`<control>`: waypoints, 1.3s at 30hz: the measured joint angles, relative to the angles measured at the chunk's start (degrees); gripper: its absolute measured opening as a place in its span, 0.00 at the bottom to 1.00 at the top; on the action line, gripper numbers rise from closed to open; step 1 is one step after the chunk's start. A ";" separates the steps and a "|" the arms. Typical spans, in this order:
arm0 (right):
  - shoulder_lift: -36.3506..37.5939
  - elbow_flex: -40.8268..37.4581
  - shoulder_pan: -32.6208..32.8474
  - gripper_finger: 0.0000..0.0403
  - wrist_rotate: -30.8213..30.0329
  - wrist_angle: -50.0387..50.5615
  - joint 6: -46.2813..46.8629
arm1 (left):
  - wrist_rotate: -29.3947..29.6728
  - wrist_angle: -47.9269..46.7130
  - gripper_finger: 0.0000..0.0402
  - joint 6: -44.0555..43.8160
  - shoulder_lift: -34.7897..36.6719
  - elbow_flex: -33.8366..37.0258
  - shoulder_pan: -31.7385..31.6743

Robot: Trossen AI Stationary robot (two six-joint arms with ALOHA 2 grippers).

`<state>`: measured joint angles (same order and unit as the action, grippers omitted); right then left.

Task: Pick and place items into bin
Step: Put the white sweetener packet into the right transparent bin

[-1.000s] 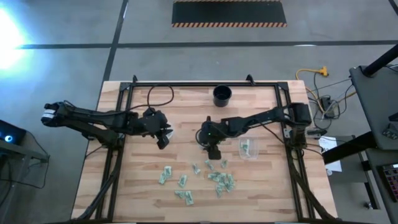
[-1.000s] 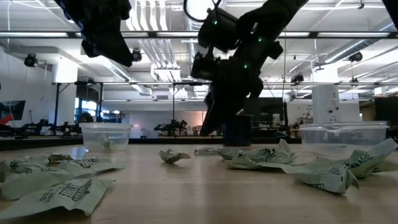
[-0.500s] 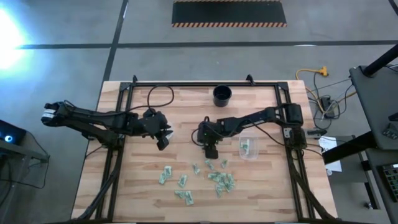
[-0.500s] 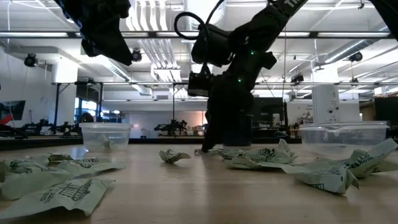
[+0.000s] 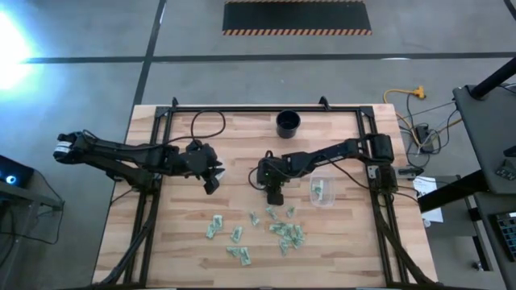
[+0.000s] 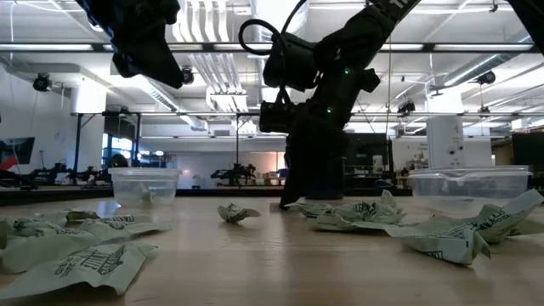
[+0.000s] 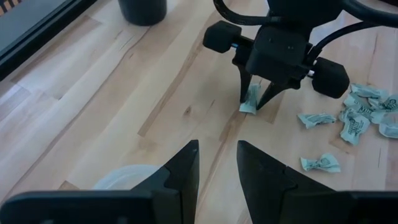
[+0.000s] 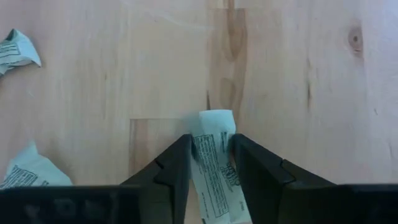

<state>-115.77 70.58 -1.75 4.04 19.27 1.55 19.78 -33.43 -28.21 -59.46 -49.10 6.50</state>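
Right wrist view: right tool (image 8: 211, 163) pinches a pale green, printed, crumpled packet (image 8: 214, 158); left tool (image 7: 217, 163) narrow.

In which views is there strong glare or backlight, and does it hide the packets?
High view: a bright glare patch on the floor at the left, away from the packets. Low view: ceiling lights behind leave both arms as dark silhouettes; near packets are soft. Right wrist view: even light, packet between the right gripper jaws is clear.

Overhead, table-level and two wrist cameras
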 joint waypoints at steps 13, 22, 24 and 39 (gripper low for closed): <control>1.57 -0.06 -0.03 0.08 -0.36 1.67 2.72 | 0.01 0.00 0.23 -0.02 0.00 0.00 0.00; 8.66 -0.10 -0.03 0.02 -1.21 5.50 3.11 | 0.21 0.04 0.23 0.04 -0.04 0.00 0.00; 10.83 -0.10 -0.01 0.02 -1.22 7.18 3.84 | 0.32 0.12 0.23 0.06 -0.16 0.00 0.02; 30.93 -5.99 2.43 0.02 -1.23 27.26 12.97 | 1.72 1.84 0.23 0.39 -0.40 0.00 0.02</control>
<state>-84.84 64.59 0.68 2.81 46.53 14.52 21.50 -31.59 -27.81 -59.86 -49.10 6.52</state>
